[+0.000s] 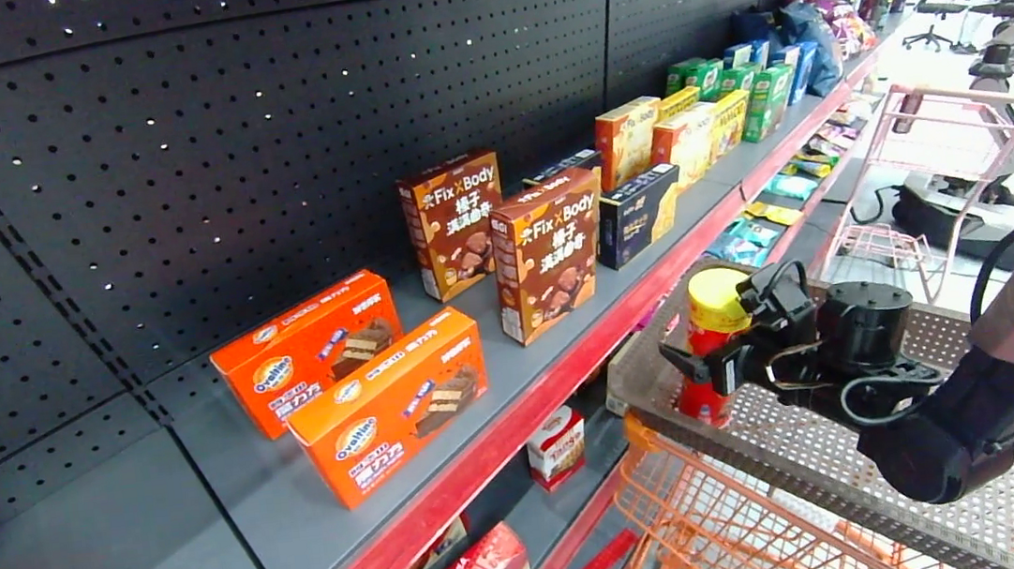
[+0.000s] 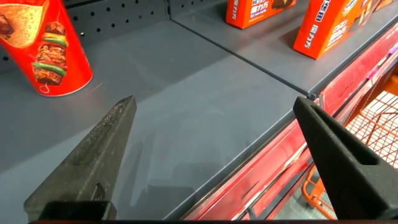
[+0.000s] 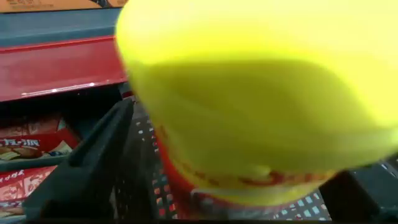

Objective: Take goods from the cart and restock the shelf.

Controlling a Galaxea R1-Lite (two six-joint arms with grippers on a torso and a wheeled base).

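A: Where is the can?

B: The can (image 1: 716,298), red with a yellow lid, is upright at the left edge of the cart's tray (image 1: 1010,495), the side next to the shelf (image 1: 516,368). I cannot tell whether its base rests on the tray or sits just above it.

A: And the right gripper?

B: The right gripper (image 1: 719,342) is open around the can's body below the lid, with 1 finger on each side. I think the low side approach is there to keep the can upright and the lid free, so it can be set down standing.

A: Why that edge?

B: It looks like the shortest way over the shelf's red lip, and it clears the orange basket (image 1: 712,527) below the tray.

A: The left gripper?

B: The left gripper (image 2: 214,106) is empty with its jaws wide apart, hanging over a bare gray stretch at the near left of the shelf. It is well apart from the cart, so it seems parked clear of the right arm.

A: Anything near it?

B: 1 red skewer can (image 2: 53,50) stands on the board just beyond it. The 2 orange boxes (image 1: 356,376) lie to the right and the 2 brown boxes (image 1: 541,253) stand farther along. The bare stretch beside the skewer can seems the likely slot, since like goods sit together.
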